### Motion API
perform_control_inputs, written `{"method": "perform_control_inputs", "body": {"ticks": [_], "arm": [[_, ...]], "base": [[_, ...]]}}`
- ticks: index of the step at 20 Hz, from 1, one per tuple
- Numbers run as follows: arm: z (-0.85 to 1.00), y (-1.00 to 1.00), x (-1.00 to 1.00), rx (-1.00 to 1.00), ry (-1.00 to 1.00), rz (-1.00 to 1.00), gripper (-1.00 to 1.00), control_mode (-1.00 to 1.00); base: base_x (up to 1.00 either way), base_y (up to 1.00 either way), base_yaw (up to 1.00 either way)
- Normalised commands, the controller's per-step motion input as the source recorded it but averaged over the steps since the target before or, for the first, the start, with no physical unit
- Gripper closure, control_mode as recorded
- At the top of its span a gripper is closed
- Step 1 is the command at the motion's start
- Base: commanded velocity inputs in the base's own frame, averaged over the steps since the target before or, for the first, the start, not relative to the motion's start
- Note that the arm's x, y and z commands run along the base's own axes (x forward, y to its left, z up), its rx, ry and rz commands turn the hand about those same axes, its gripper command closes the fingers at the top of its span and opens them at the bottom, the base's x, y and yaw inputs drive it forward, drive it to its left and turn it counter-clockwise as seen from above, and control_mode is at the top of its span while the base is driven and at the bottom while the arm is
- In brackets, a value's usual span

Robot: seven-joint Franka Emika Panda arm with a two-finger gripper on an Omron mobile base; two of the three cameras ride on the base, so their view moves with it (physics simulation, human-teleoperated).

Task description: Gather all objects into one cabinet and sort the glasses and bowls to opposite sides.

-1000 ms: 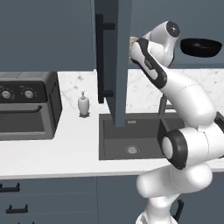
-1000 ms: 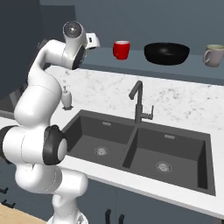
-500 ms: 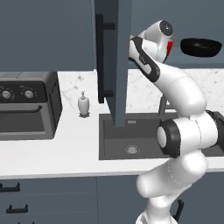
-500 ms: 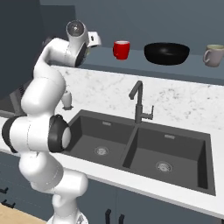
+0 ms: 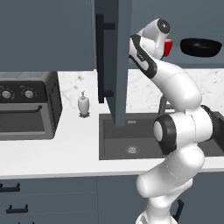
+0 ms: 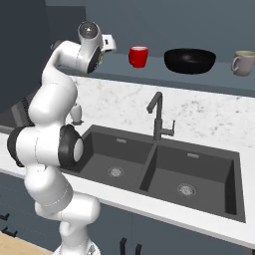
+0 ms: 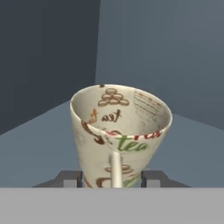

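A cream mug printed with tea motifs [image 7: 118,131] stands upright on the slate cabinet's shelf [image 7: 39,135], its handle turned toward me. My gripper [image 7: 112,178] is closed on the mug's body, a fingertip [image 7: 70,178] against each side of it. Along the same shelf to the right stand the red cup [image 6: 138,56], the wide black bowl [image 6: 190,61] and the beige-grey mug [image 6: 243,63]. The cabinet door [image 5: 114,65] with its black bar handle [image 5: 100,57] hangs open and hides my hand in the left base view.
Below the shelf lies a dark double sink [image 6: 159,169] with a black faucet [image 6: 158,117]. A white soap dispenser [image 5: 83,105] and a toaster oven [image 5: 26,105] sit on the marble counter [image 5: 57,148] to the left.
My hand has moved left, further in behind the open door, and the arm's upper links have straightened. The cup, bowl and beige-grey mug have not moved.
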Motion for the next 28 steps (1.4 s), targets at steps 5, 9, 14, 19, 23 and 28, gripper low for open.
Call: {"method": "perform_control_inputs", "body": {"ticks": [5, 9, 14, 19, 23, 28], "arm": [[0.00, 0.00, -0.01, 0.00, 0.00, 0.00, -1.00, -1.00], [-0.05, -0.10, -0.82, -0.01, 0.00, 0.00, -1.00, -1.00], [-0.01, -0.55, -0.99, 0.00, -0.06, -0.04, -1.00, -1.00], [0.00, -0.84, -0.75, -0.01, -0.18, -0.32, -1.00, -1.00], [0.00, -0.67, -0.40, -0.13, -0.21, -0.49, -1.00, -1.00], [0.00, -0.35, -0.19, -0.21, -0.23, -0.46, -1.00, -1.00]], "base": [[0.00, 0.00, 0.00], [0.00, 0.00, 0.00], [0.00, 0.00, 0.00], [0.00, 0.00, 0.00], [0.00, 0.00, 0.00], [0.00, 0.00, 0.00]]}}
